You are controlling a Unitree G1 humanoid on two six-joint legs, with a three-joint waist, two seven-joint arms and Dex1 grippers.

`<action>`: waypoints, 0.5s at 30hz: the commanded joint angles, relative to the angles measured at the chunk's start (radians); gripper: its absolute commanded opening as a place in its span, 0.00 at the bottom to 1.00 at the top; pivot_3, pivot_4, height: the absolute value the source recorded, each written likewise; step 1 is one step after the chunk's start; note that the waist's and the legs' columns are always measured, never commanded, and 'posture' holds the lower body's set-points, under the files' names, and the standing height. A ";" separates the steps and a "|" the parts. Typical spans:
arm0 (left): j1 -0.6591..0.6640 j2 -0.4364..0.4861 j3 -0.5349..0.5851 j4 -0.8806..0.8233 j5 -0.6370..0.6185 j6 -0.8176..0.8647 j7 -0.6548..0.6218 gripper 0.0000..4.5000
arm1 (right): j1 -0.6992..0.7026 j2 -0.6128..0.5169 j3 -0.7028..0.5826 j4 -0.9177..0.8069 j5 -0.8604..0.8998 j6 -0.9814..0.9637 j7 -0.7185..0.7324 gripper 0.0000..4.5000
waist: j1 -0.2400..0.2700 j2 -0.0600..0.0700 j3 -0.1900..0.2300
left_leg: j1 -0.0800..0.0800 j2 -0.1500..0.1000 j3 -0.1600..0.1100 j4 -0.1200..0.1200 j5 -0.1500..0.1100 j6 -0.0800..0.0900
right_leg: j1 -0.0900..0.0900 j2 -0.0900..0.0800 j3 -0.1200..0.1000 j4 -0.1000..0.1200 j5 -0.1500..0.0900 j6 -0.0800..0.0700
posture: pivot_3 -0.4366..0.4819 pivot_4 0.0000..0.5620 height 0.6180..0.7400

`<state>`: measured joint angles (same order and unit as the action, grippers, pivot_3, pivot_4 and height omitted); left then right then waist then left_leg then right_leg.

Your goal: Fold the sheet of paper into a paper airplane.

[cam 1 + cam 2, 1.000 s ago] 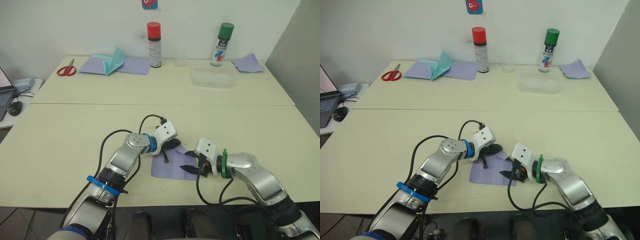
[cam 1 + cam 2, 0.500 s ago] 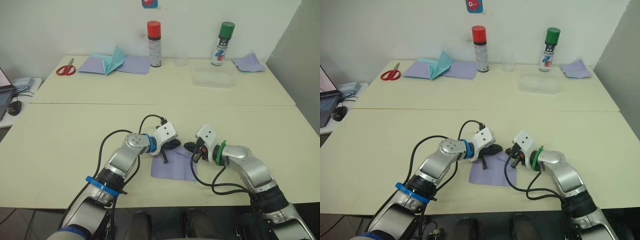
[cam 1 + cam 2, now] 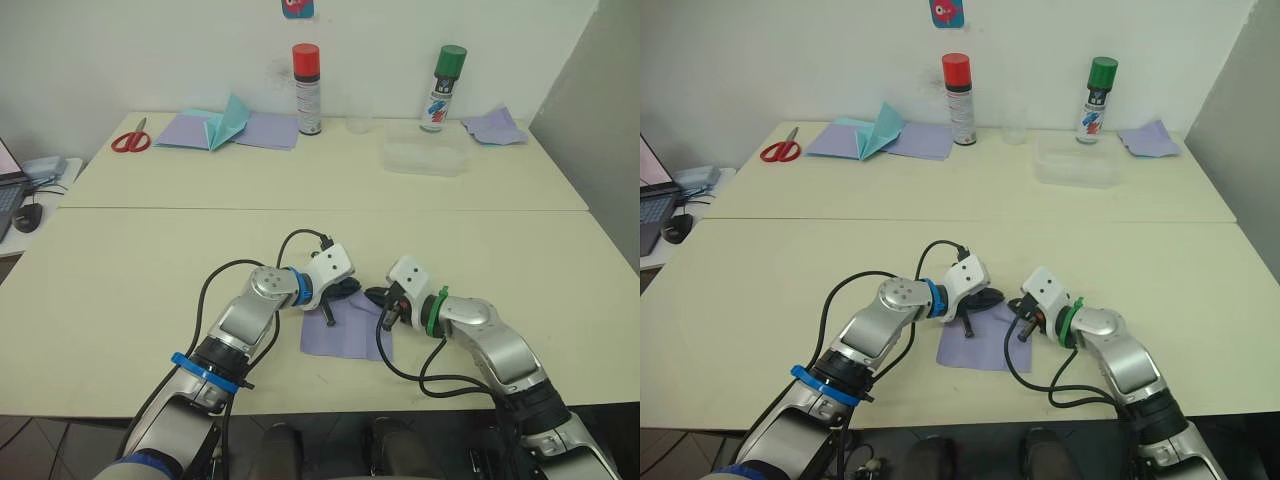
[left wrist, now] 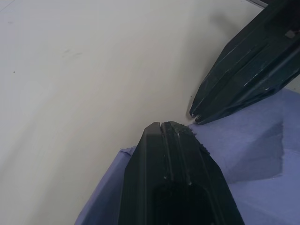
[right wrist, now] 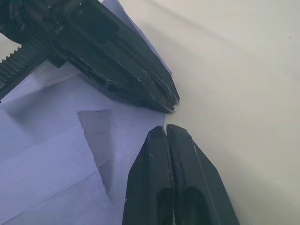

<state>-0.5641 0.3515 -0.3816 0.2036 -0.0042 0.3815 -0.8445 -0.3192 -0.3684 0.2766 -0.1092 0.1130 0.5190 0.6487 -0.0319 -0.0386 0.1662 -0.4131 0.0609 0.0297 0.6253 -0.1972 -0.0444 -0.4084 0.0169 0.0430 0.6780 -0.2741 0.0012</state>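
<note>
The sheet of paper [image 3: 345, 335] lies flat on the near table, lavender, with creases and a small darker triangular patch [image 5: 96, 129] near its far edge. My left gripper [image 4: 161, 124] is shut, its tips resting on the paper's far edge. My right gripper [image 5: 165, 127] is also shut. Its tips sit on the same edge, a finger's width from the left gripper's tips, and the two point toward each other. From the head they meet at the sheet's far right part [image 3: 362, 294]. I see nothing pinched between either pair of fingers.
On the far table stand a red-capped spray can [image 3: 308, 88] and a green-capped one [image 3: 445, 88]. Also there are a clear container [image 3: 425, 157], scissors [image 3: 131, 138], a teal pointed paper [image 3: 228, 120] on smooth lavender sheets [image 3: 265, 130], and a crumpled lavender piece [image 3: 495, 126].
My right gripper has moved from the sheet's right side up to its far edge, beside the left gripper. The left arm has stayed where it was.
</note>
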 commanded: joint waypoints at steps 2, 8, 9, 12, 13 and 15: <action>0.029 0.009 -0.036 0.048 0.036 0.020 -0.012 0.00 | -0.011 0.007 -0.004 -0.021 0.002 -0.012 0.003 0.02 | 0.000 0.000 0.000 | 0.000 0.000 0.000 0.000 0.000 0.000 | 0.000 0.000 0.000 0.000 0.000 0.000 | 0.48 0.27 1.00; 0.018 0.003 -0.038 0.064 0.040 0.011 -0.011 0.00 | 0.002 -0.014 0.031 -0.008 -0.023 0.055 0.017 0.02 | 0.000 0.000 0.000 | 0.000 0.000 0.000 0.000 0.000 0.000 | 0.000 0.000 0.000 0.000 0.000 0.000 | 0.48 0.27 1.00; 0.016 0.003 -0.038 0.066 0.040 0.010 -0.011 0.00 | 0.004 -0.017 0.034 -0.006 -0.030 0.065 0.010 0.02 | 0.000 0.000 0.000 | 0.000 0.000 0.000 0.000 0.000 0.000 | 0.000 0.000 0.000 0.000 0.000 0.000 | 0.48 0.27 1.00; 0.015 0.003 -0.039 0.068 0.041 0.007 -0.012 0.00 | 0.010 -0.037 0.041 -0.012 -0.036 0.084 0.013 0.02 | 0.000 0.000 0.000 | 0.001 0.000 0.000 0.000 0.000 0.000 | 0.002 0.000 0.000 0.000 0.000 0.000 | 0.48 0.27 1.00; 0.015 0.004 -0.039 0.069 0.041 0.006 -0.012 0.00 | 0.015 -0.045 0.041 -0.019 -0.034 0.091 0.016 0.02 | 0.000 0.000 0.000 | 0.002 0.000 0.000 0.000 0.000 0.000 | 0.002 0.000 0.000 0.000 0.000 0.000 | 0.48 0.27 1.00; 0.015 0.003 -0.039 0.072 0.041 0.005 -0.012 0.00 | 0.034 -0.065 0.035 -0.042 -0.025 0.110 0.022 0.02 | 0.000 0.000 -0.001 | 0.002 0.000 0.000 0.000 0.000 0.000 | 0.002 0.000 0.000 0.000 0.000 0.000 | 0.48 0.27 1.00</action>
<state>-0.5740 0.3471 -0.3868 0.2280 -0.0016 0.3638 -0.8492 -0.3189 -0.4078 0.3017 -0.1523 0.0987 0.5870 0.6579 -0.0317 -0.0387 0.1657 -0.4111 0.0608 0.0297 0.6255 -0.1972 -0.0444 -0.4063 0.0166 0.0432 0.6780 -0.2742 0.0011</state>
